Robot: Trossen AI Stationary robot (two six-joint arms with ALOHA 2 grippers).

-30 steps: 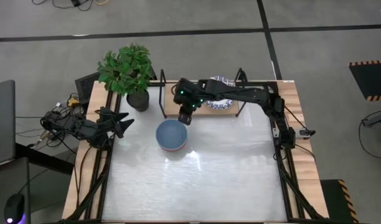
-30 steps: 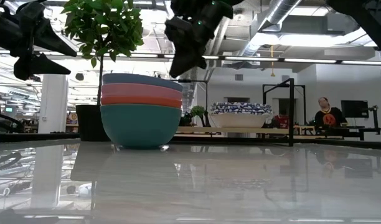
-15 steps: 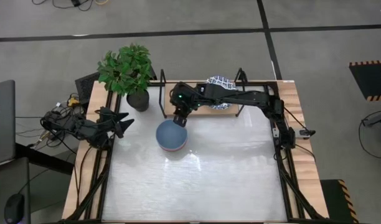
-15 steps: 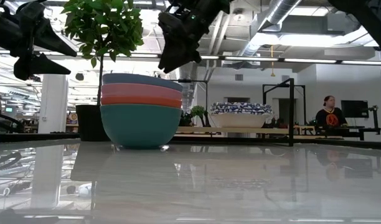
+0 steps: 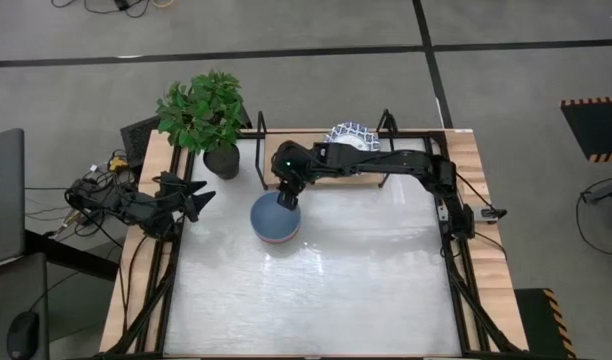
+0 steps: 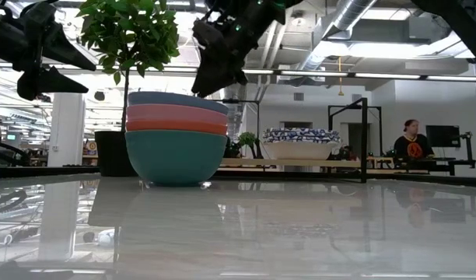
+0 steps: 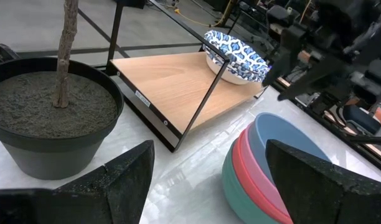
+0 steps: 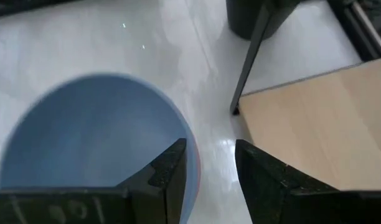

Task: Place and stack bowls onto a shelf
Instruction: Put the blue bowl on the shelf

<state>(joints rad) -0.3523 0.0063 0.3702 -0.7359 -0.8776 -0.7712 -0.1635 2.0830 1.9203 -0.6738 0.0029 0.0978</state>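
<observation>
A stack of four bowls (image 5: 275, 219), blue on pink on orange-red on teal, stands on the tabletop near the shelf's left end. A white bowl with a blue pattern (image 5: 351, 135) rests on the shelf's wooden plank (image 5: 336, 178). My right gripper (image 5: 288, 201) hovers open just above the far-right rim of the blue top bowl (image 8: 91, 137). In the right wrist view one finger (image 8: 169, 168) is over the bowl's inside and the other (image 8: 265, 180) is outside it. My left gripper (image 5: 199, 197) waits open at the table's left edge, pointing at the stack (image 7: 271, 168).
A potted plant (image 5: 211, 120) in a dark pot (image 7: 47, 118) stands at the far left corner beside the shelf's black wire end frame (image 8: 249, 56). The plank (image 7: 184, 81) lies bare left of the patterned bowl (image 7: 237, 56). People stand in the room behind (image 6: 413, 144).
My right gripper has moved from beside the shelf's front edge toward the table's left and near side, and has come over the rim of the bowl stack. The arm's shift has uncovered more of the patterned bowl on the shelf. The bowls have stayed where they were.
</observation>
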